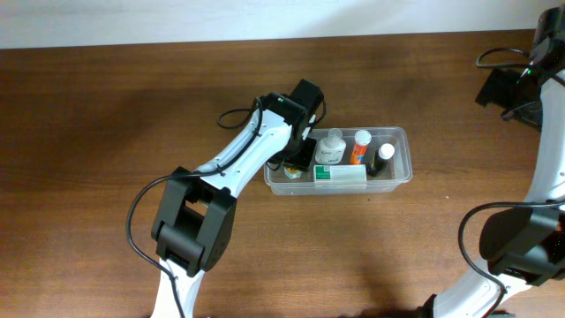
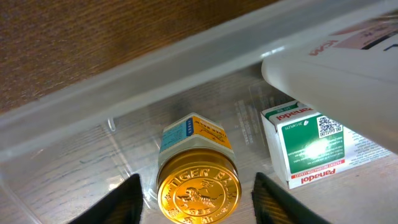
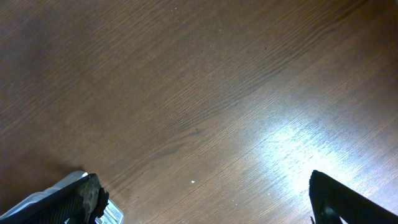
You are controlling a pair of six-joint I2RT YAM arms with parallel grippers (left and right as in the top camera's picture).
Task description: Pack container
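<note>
The clear plastic container (image 1: 399,134) stands right of the table's middle. It holds a green and white Panadol box (image 1: 340,174), a white bottle (image 1: 331,146), an orange bottle (image 1: 360,147) and a dark bottle (image 1: 382,159). My left gripper (image 1: 298,159) reaches into its left end. In the left wrist view the container's wall (image 2: 155,68) runs across, and the open fingers (image 2: 198,202) straddle a gold-lidded Tiger Balm jar (image 2: 198,186) on the floor, with gaps on both sides. The Panadol box (image 2: 311,146) lies to its right. My right gripper (image 3: 205,199) is open and empty over bare wood.
The right arm (image 1: 508,88) is at the far right back corner, with cables by it. The white bottle (image 2: 348,56) hangs close over the box in the left wrist view. The brown wooden table (image 1: 106,132) spreads around the container.
</note>
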